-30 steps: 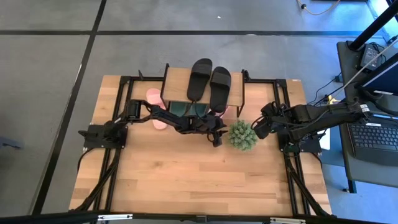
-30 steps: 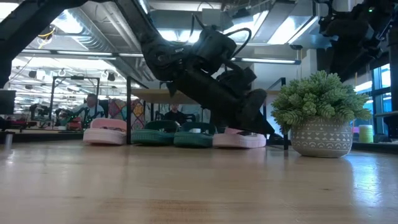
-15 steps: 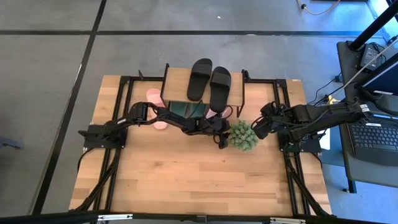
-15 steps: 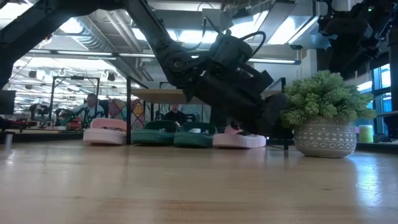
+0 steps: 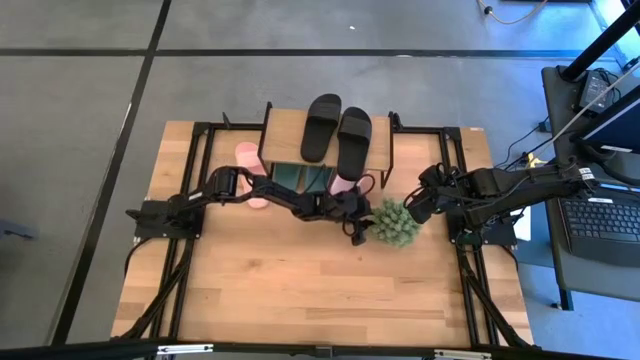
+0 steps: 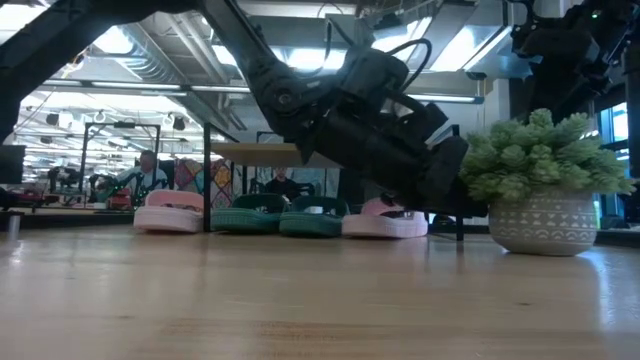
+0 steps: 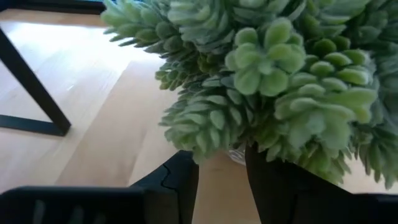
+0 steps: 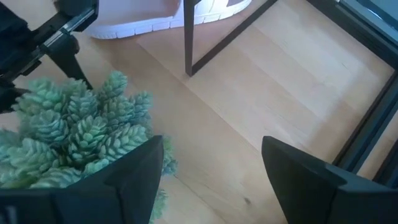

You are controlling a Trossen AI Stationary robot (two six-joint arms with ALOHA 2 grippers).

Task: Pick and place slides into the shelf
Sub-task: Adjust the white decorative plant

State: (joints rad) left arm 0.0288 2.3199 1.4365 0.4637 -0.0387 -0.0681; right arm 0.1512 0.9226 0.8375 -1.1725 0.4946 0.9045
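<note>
The wooden counter (image 5: 300, 290) holds a small shelf (image 5: 285, 135); black slides (image 5: 337, 128) sit on top, green slides (image 6: 280, 215) underneath, pink slides (image 6: 385, 222) beside (not placed yet); left gripper (image 5: 357, 232), half-open and empty, touches the plant (image 5: 397, 222); right gripper (image 5: 415, 208) hangs wide.

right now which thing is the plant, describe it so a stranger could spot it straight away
On the wooden table, look just off the shelf's front right corner, between the two grippers. The plant is a round mound of spiky pale green leaves in a small patterned white pot. It is the only greenery; everything else nearby is flat rubber slides.
</note>
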